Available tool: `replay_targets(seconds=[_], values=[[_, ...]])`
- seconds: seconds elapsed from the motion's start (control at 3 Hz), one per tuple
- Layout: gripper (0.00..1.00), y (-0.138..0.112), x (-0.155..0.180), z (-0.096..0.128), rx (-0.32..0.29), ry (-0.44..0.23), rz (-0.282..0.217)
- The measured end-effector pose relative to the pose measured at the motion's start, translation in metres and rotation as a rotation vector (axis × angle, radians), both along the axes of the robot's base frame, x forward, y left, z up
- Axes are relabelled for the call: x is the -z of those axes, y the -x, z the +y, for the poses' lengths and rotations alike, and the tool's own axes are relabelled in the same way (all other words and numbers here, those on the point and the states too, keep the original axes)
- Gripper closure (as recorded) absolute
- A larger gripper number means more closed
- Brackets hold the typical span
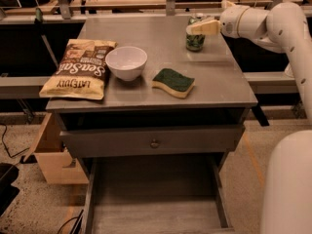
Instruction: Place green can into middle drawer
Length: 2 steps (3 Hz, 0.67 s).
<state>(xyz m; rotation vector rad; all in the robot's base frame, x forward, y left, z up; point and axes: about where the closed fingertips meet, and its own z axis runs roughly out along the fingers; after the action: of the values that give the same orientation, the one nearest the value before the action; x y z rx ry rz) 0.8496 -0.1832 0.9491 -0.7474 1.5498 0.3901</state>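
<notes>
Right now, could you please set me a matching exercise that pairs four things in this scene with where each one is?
Things:
1. green can
2. hand
3. white bowl
4. middle drawer

Places:
A. pulled open, below the knobbed drawer front
B. standing at the back right of the cabinet top
C. at the can's top, on its right side
D. between the chip bag and the sponge

Pairs: 1-B, 2-C, 3-D, 4-A
</notes>
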Motion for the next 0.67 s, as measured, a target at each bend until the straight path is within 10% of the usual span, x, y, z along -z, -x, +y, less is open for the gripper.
replay_targets(seconds=[0.67], values=[[0.17,-0.02,0.028,0.02,-0.017,-0.115,0.068]])
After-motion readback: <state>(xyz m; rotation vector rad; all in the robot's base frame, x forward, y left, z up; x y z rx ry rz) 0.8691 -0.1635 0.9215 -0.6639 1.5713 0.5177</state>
